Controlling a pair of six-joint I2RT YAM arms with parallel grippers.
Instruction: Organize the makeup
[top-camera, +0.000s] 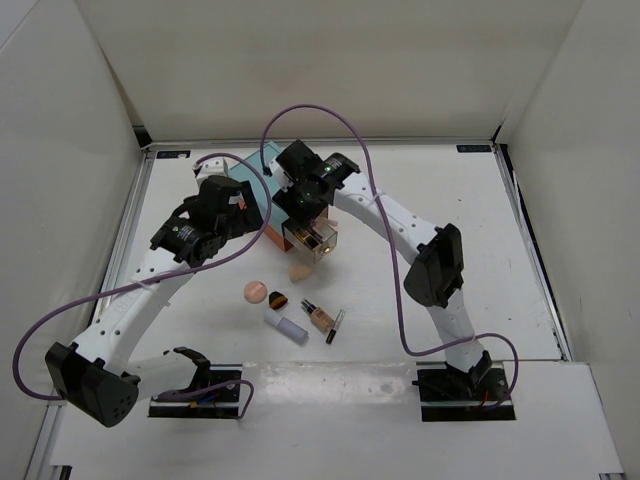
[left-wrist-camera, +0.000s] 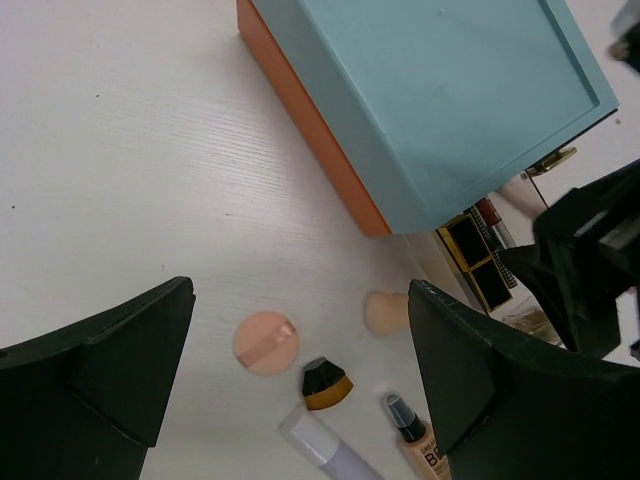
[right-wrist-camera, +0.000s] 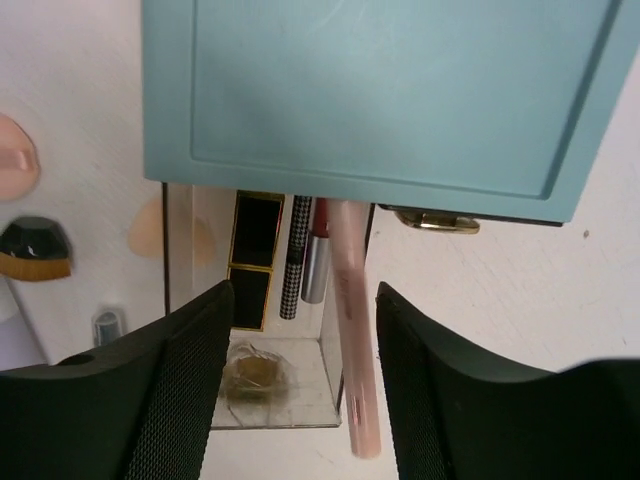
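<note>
The teal box (top-camera: 258, 185) stands at the middle back with a clear drawer (right-wrist-camera: 290, 415) pulled out. The drawer holds a black-gold lipstick (right-wrist-camera: 252, 258), a houndstooth pencil (right-wrist-camera: 297, 255) and a red-silver lipstick (right-wrist-camera: 317, 250). A long pink tube (right-wrist-camera: 352, 330) lies slanted over the drawer's right wall, between the fingers of my open right gripper (right-wrist-camera: 303, 295), untouched. My left gripper (left-wrist-camera: 300, 300) is open and empty behind the peach puff (left-wrist-camera: 266, 343), a black-orange brush (left-wrist-camera: 326, 384), the white tube (left-wrist-camera: 325, 447), the foundation bottle (left-wrist-camera: 412, 445) and the beige sponge (left-wrist-camera: 383, 312).
The loose items lie in a cluster in front of the box (top-camera: 290, 305), with a slim dark pencil (top-camera: 335, 326) at its right. The box has an orange side (left-wrist-camera: 310, 125) and a gold handle (right-wrist-camera: 435, 220). White walls enclose the table.
</note>
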